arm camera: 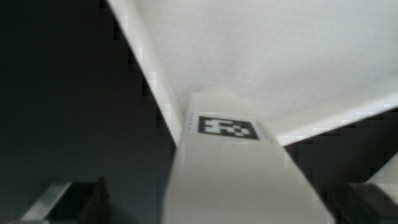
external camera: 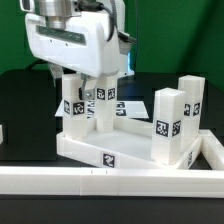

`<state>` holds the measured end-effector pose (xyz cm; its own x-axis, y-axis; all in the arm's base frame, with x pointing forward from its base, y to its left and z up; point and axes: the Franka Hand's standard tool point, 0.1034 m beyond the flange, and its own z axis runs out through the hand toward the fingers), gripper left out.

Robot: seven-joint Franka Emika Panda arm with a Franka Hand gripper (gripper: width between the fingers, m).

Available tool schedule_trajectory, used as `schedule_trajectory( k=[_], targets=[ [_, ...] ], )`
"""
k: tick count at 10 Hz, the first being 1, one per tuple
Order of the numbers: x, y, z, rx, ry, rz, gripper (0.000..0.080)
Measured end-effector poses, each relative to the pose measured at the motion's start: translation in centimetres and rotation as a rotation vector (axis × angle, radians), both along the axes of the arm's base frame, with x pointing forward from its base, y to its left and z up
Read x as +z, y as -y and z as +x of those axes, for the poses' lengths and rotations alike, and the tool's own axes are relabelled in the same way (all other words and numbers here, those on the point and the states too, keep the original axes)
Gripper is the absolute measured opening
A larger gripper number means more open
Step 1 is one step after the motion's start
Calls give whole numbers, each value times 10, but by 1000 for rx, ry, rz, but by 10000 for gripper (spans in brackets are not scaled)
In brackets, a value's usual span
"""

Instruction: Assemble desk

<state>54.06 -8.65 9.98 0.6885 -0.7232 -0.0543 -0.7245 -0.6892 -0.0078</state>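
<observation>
The end effector is standing spread around a leg at the tabletop's ten o'clock corner; lifting crookedly risks dragging it loose.

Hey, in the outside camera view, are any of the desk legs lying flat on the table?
No. Every leg in the exterior view stands upright on the tabletop; none is lying down.

Long white rail border along front edge of black table in ext. view
</observation>
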Motion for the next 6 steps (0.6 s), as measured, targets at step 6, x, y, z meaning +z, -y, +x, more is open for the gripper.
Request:
schedule_trajectory(
  k=[6],
  targets=[
    [-1, -8, 1, 552, 11, 4, 649]
  ],
)
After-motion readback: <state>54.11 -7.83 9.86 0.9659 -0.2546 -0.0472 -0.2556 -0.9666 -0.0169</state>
